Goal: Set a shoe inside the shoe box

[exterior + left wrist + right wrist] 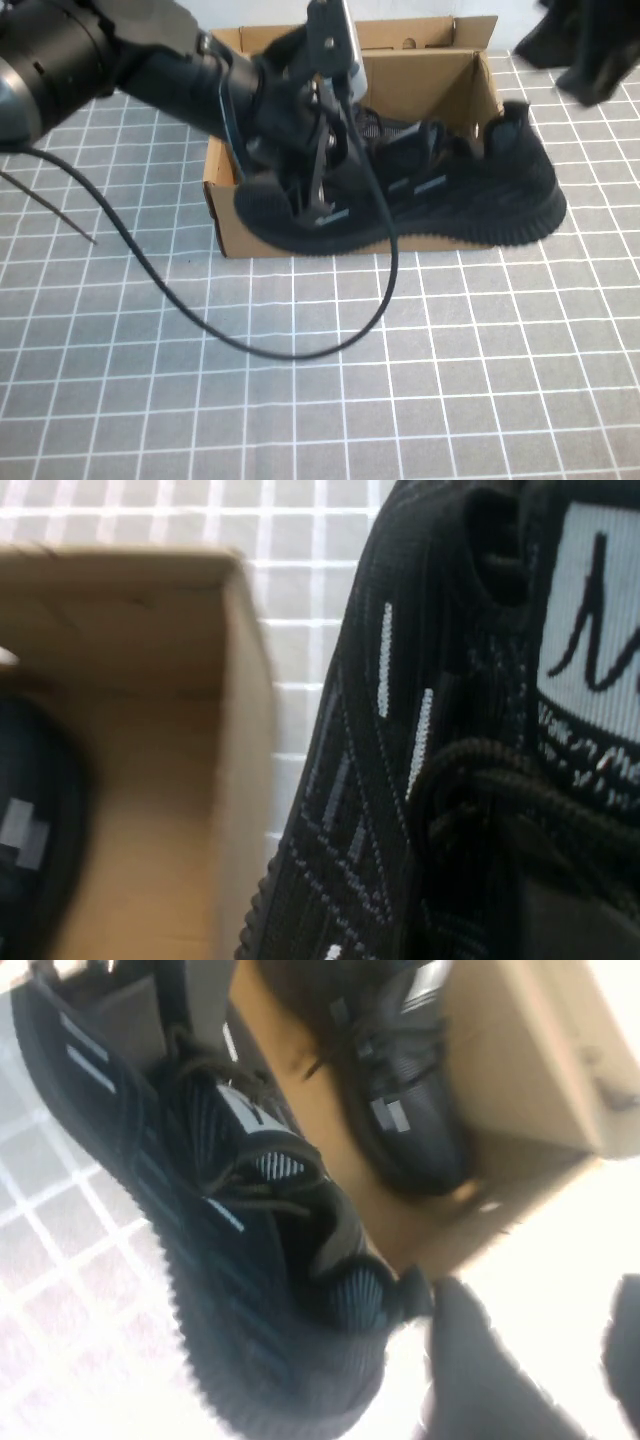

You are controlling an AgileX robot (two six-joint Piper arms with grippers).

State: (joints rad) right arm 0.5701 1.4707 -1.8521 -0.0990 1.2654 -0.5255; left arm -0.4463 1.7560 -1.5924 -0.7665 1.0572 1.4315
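Gridded table (300, 420); wrist-only second shoe (400, 1090)

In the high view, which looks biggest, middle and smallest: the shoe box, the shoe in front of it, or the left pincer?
1. Shoe box, though partly hidden.
2. Shoe, though slightly longer.
3. Left pincer, on the shoe's laces; it sits nearer the camera, so looks enlarged.
Right pincer: far right edge.

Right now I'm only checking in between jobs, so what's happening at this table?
The left hand is at a black shoe held across the front edge of the open box, its heel jutting past the box's right end. A second matching shoe already lies inside the box. The right hand hangs above the table's far right corner, away from the box and carrying nothing.
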